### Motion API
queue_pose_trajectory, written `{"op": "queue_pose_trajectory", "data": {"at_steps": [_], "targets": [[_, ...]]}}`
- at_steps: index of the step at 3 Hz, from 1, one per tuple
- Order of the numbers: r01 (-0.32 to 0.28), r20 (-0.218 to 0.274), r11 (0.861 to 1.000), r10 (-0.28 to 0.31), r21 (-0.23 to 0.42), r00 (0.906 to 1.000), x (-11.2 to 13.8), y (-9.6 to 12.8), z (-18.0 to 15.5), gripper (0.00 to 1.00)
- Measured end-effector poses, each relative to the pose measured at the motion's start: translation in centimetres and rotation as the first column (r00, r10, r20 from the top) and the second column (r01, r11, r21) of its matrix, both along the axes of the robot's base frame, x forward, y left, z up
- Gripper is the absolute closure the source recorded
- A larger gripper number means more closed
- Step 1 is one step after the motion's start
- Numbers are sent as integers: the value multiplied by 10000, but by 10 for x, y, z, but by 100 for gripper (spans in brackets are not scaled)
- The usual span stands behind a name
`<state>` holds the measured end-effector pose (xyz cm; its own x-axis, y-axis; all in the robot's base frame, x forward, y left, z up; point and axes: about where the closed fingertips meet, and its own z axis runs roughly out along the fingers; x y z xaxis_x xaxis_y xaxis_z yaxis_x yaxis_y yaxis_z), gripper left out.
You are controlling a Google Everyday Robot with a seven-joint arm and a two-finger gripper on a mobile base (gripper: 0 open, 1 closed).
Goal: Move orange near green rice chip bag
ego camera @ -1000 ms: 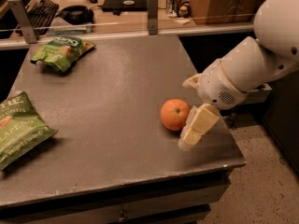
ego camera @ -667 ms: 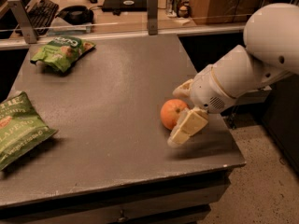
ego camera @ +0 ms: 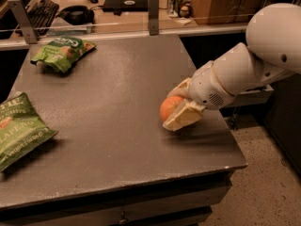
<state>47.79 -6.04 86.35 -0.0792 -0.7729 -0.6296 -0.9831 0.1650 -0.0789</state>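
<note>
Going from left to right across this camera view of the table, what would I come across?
Dark-green jalapeno bag → green rice chip bag → orange, with the gripper right at it, near the table's right edge → the robot's white arm.

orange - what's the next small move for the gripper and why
Probably make sure of the hold on the orange before travelling. The gripper is right at the orange, covering its right side, near the right edge of the table, while the green rice chip bag lies far off at the back-left corner, so a long carry follows.
</note>
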Motion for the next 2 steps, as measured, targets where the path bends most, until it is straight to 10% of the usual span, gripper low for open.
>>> {"op": "queue_pose_trajectory", "data": {"at_steps": [2], "targets": [[588,1483,9979,-620,254,9870,40,-35,88,100]]}}
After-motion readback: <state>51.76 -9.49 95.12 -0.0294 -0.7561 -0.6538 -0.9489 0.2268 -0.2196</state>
